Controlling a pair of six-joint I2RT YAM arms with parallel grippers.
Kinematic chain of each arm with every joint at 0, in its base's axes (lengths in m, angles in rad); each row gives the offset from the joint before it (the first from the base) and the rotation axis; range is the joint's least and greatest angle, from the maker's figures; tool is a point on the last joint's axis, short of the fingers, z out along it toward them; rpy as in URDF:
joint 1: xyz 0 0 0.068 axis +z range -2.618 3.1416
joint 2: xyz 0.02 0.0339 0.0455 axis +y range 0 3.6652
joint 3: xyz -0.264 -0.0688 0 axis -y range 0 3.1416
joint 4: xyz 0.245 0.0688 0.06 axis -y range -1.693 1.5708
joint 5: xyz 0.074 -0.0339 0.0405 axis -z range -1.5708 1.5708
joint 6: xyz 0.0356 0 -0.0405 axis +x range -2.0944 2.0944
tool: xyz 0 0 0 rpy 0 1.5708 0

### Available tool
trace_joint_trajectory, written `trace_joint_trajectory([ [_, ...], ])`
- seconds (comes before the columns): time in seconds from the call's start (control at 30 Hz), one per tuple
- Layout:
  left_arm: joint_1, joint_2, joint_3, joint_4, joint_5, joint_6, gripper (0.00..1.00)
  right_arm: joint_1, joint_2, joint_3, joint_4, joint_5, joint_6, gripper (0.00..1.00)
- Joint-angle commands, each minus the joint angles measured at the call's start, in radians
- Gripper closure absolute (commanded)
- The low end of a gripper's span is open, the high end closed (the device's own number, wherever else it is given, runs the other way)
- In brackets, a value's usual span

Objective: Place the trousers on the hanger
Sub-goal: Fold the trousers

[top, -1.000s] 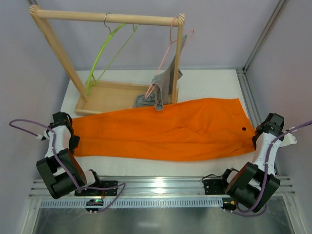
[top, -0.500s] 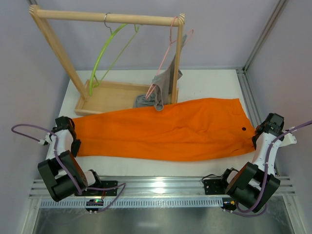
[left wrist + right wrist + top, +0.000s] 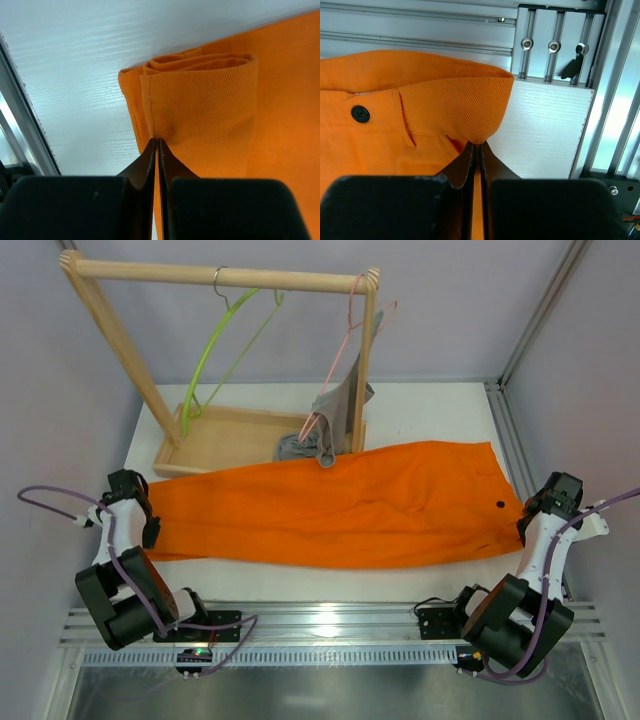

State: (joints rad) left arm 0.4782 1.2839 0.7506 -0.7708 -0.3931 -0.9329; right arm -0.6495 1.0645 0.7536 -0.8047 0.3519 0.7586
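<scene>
Left claw pinches trousers hem; right claw, waistband.

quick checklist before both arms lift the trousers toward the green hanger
1. left gripper shut on the trousers at the leg hem: ok
2. right gripper shut on the waistband corner: ok
3. trousers spread flat on the table between the two grips: ok
4. hanger hanging bare on the wooden rail: ok
5. grey garment clear of the trousers' far edge: cannot tell
</scene>
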Motion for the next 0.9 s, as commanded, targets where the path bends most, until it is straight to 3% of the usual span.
trace_joint_trajectory([
  [0.0, 0.007, -0.072, 0.065, -0.027, -0.078, 0.016, 0.99, -0.004, -0.024, 0.033, 0.038, 0.039, 0.007, 0.96],
  [0.5, 0.007, -0.187, 0.093, -0.160, -0.155, -0.003, 0.99, -0.004, -0.051, 0.066, 0.006, 0.033, 0.005, 0.96],
  [0.87, 0.007, -0.369, 0.174, -0.283, -0.208, -0.012, 0.99, -0.004, -0.107, 0.101, -0.074, 0.056, 0.013, 0.96],
])
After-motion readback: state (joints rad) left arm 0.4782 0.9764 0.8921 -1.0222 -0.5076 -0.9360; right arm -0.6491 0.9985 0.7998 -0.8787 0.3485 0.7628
